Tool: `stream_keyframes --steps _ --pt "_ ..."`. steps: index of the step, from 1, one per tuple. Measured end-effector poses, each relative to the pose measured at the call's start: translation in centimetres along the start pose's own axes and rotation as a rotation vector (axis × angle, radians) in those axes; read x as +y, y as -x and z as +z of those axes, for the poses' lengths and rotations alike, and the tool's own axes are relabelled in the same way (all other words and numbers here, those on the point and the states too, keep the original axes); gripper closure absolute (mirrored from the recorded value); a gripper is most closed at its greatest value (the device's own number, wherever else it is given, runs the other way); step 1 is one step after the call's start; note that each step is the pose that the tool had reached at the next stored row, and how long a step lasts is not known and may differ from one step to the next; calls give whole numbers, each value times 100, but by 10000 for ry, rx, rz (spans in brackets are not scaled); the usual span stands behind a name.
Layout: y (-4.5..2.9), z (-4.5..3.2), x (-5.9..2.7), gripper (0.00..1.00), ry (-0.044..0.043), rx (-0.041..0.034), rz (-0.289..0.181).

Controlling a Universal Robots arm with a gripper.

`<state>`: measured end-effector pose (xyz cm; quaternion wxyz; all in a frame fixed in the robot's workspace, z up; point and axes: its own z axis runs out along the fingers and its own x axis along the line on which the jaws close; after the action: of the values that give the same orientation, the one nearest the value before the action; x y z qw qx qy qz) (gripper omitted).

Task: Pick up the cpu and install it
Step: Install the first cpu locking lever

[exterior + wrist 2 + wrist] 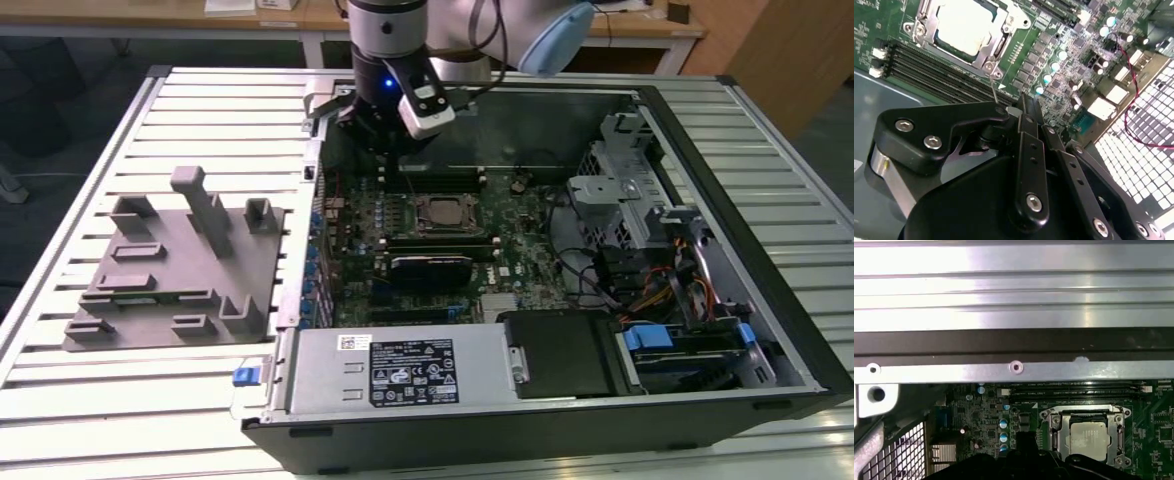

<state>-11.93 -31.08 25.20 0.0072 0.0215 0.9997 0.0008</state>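
CPU seated in socket, arm hovering nearby.
The cpu (pixel 965 26) lies inside the socket frame (pixel 999 47) on the motherboard (pixel 441 250); the end effector (pixel 387 135), which is shut and empty, hangs above it and could clip the memory slots (pixel 934 75) if lowered off-line.

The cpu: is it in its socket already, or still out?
In. The cpu lies flat inside the socket frame on the motherboard in both wrist views.

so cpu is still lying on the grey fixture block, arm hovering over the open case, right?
Not the fixture. The cpu sits in the motherboard socket frame, as both wrist views show. The fixture block holds no chip in the exterior view. The arm is over the open case.
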Motion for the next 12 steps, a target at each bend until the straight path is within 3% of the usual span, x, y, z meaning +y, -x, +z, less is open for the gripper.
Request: stream_keyframes --steps 6,12 --pt "-5 0 67 89 0 0 -1" --pt "2 1 76 89 1 -1 -5"
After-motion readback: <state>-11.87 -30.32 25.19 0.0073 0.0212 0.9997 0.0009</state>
